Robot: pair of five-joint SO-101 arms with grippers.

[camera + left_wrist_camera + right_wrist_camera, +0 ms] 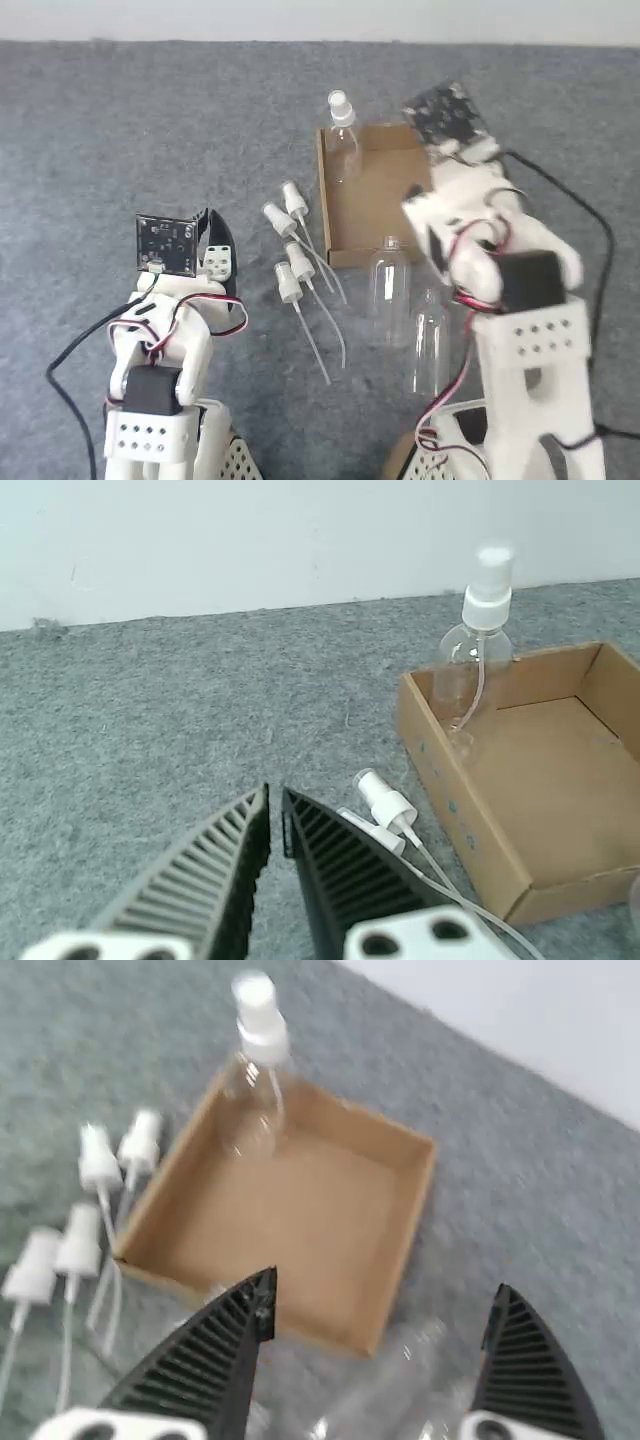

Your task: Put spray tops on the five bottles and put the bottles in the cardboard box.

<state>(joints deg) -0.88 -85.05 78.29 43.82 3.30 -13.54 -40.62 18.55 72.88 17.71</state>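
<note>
High view looks down on a grey tabletop [120, 120] with the cardboard box [370, 200] in the middle, its open side up. One capped bottle [343, 135] stands upright inside the box, in its far left corner, with the spray head at the top and the thin tube going down inside. On the tabletop just left of the box lie four loose spray tops [290, 245], close together. Their white heads are toward the far side, and their long tubes run toward the near side, a little to the right. Two open bottles lie on their sides by the near wall of the box. The first bottle [388, 285] points its neck at that wall, with its long axis running from near to far. The second bottle [430, 340] lies just beside it, closer to the right arm [525, 350], along almost the same line. In the left wrist view the left claw [277, 805] hangs over bare tabletop to the left of the spray tops, not touching them. Its fingers are almost together, with only a thin gap, and hold nothing. In the right wrist view the right claw [380, 1305] is spread wide and empty, above the box's near wall and the lying bottles.
</note>
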